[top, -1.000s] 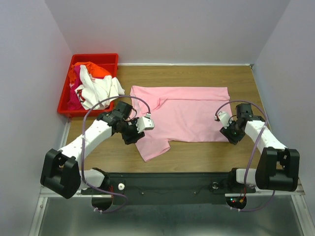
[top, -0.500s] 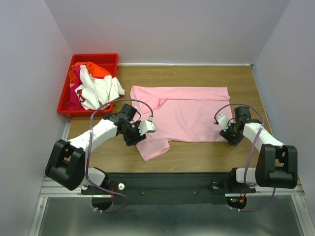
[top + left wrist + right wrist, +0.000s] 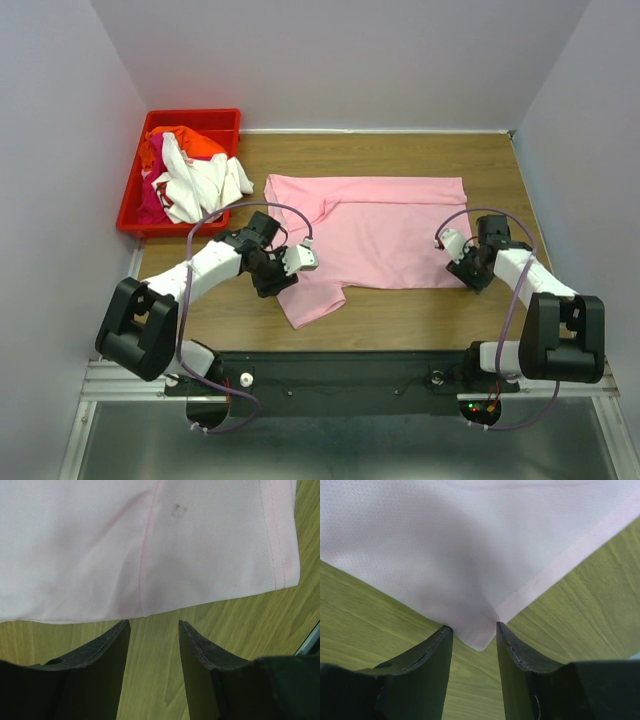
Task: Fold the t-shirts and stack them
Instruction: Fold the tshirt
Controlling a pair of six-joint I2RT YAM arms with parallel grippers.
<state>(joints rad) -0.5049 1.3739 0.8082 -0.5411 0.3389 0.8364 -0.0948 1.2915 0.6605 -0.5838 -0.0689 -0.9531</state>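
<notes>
A light pink t-shirt (image 3: 375, 230) lies spread flat on the wooden table, one sleeve (image 3: 312, 298) pointing to the near edge. My left gripper (image 3: 276, 276) is open, low over the table at the shirt's left edge; in the left wrist view the shirt's edge (image 3: 150, 555) lies just beyond the fingertips (image 3: 120, 635). My right gripper (image 3: 465, 275) is open at the shirt's near right corner; in the right wrist view that corner (image 3: 480, 640) lies between the two fingers (image 3: 440, 645), not pinched. White, orange-red and magenta t-shirts (image 3: 190, 175) are piled in the bin.
A red plastic bin (image 3: 130, 205) stands at the back left, the white shirt hanging over its right rim. Grey walls close the table on three sides. Bare wood (image 3: 420, 310) lies between the shirt and the near edge.
My left gripper has come down slightly at the shirt's left edge. My right gripper has shifted slightly at the near right corner. The shirt has not moved.
</notes>
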